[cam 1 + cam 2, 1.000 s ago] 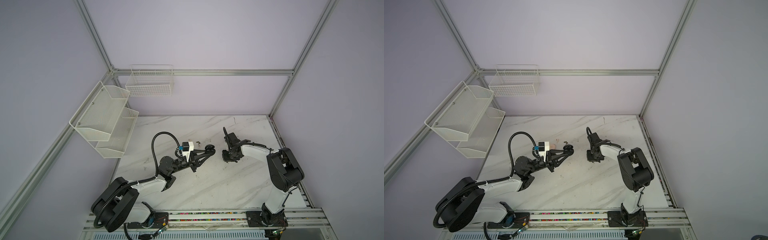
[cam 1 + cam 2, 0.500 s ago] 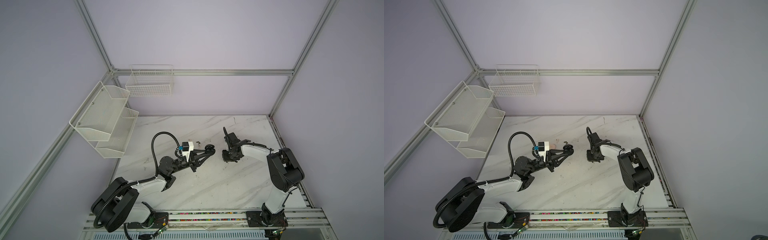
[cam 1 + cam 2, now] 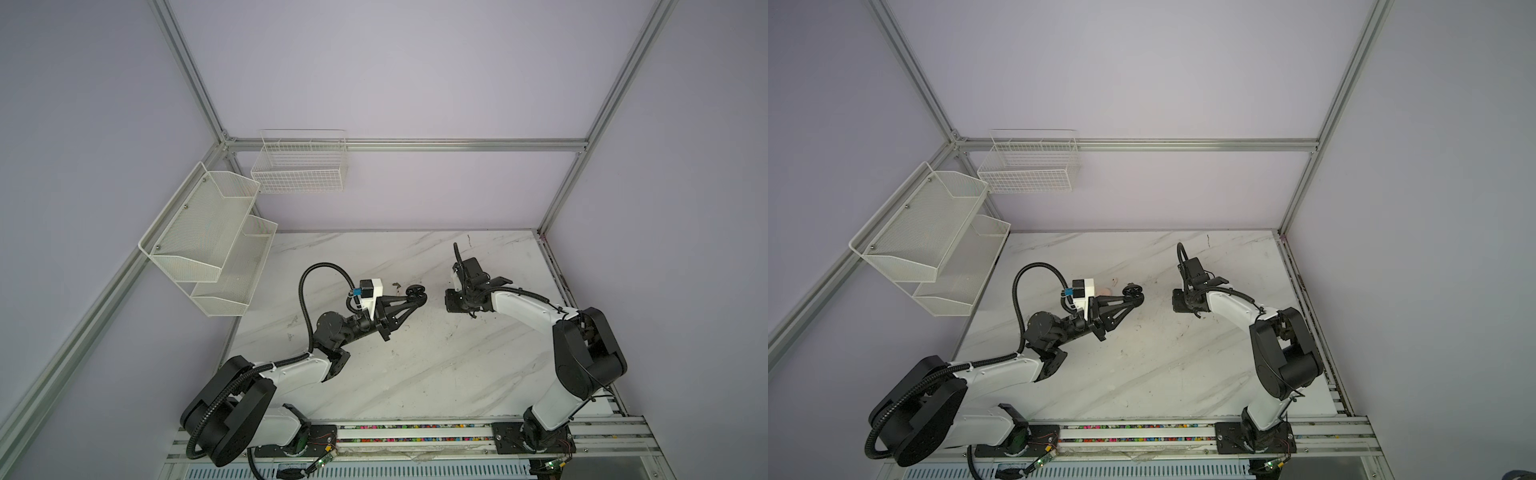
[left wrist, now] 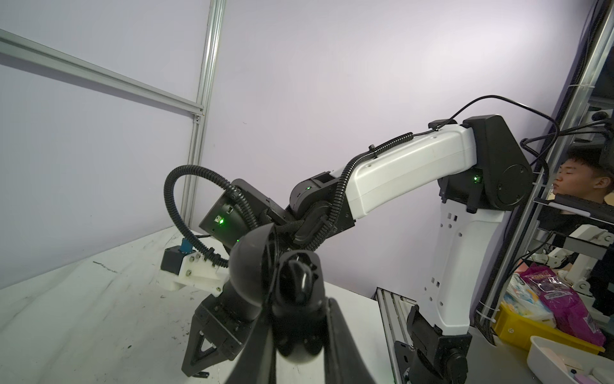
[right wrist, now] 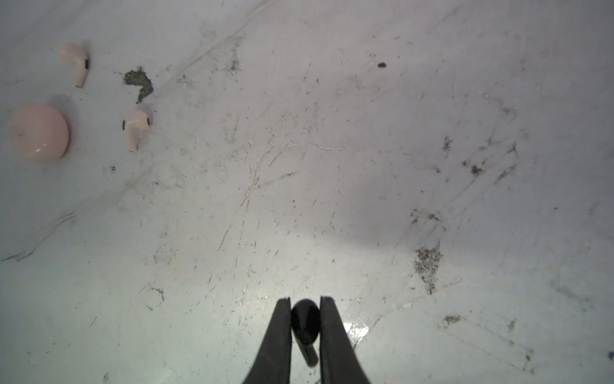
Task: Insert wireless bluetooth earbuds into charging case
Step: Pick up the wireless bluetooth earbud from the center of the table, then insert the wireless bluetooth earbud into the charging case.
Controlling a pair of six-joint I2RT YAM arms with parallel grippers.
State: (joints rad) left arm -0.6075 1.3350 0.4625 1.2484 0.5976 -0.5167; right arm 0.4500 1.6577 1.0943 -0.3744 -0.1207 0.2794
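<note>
White, grey-veined marble table, scuffed all over, carrying a small pink set.
A round pink case lies dome up on the table, left of centre in its far half as a top view shows. Two pink earbuds lie on their sides just beside it, touching neither the case nor each other: one earbud and a second earbud. A dark smudge marks the surface between the two. A tiny dark speck lies well apart from them. Fine scratches cover most of the top, and a gritty patch lies well apart from the pink set.
</note>
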